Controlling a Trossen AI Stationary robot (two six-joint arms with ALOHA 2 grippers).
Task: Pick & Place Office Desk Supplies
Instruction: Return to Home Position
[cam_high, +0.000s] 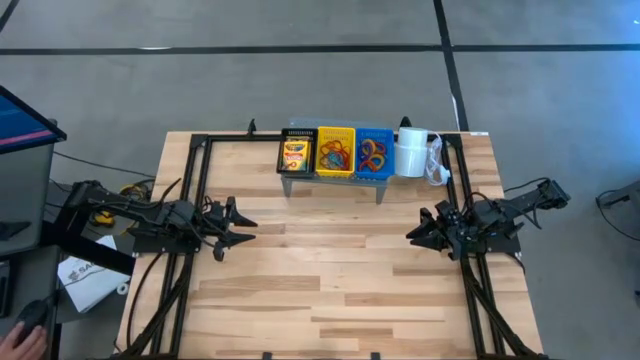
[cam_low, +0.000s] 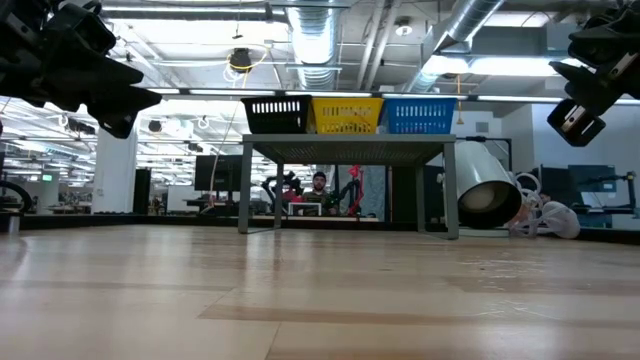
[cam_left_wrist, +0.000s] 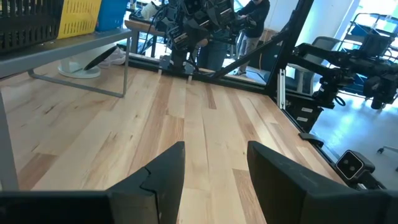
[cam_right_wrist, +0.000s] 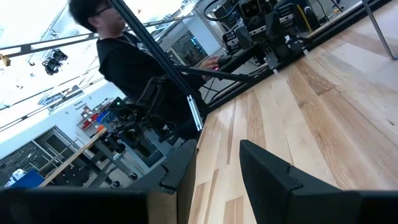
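Left gripper: the left gripper (cam_high: 243, 229) hangs above bare wood on its own side of the table (cam_high: 330, 290), fingers partly open and empty; its wrist view shows only planks in the gap (cam_left_wrist: 216, 149).

Right gripper: the right gripper (cam_high: 415, 228) mirrors it across the table, raised off the wood, fingers parted and holding nothing (cam_right_wrist: 217, 146). The two tips point at each other, well apart.

Crayon box: a yellow-and-green crayon box (cam_high: 295, 153) lies in the black basket (cam_high: 281, 150), out ahead of both grippers toward the table's far edge. It is nearer the left gripper, but well clear of it.

Rubber bands: tangled rubber bands (cam_high: 335, 153) fill the yellow basket (cam_high: 336, 131), roughly midway between the two grippers and beyond them. Further loops (cam_high: 372, 153) sit in the blue basket (cam_high: 374, 131), the one closest to the right gripper.

Baskets: all three stand side by side, touching, on top of the grey riser (cam_low: 345, 143).

White lamp: the white lamp (cam_high: 411, 152) lies just beside the riser's blue-basket end, beyond the right gripper.

Beyond the table: a person (cam_right_wrist: 124, 56) in dark clothing is seen past the left arm in the right wrist view.
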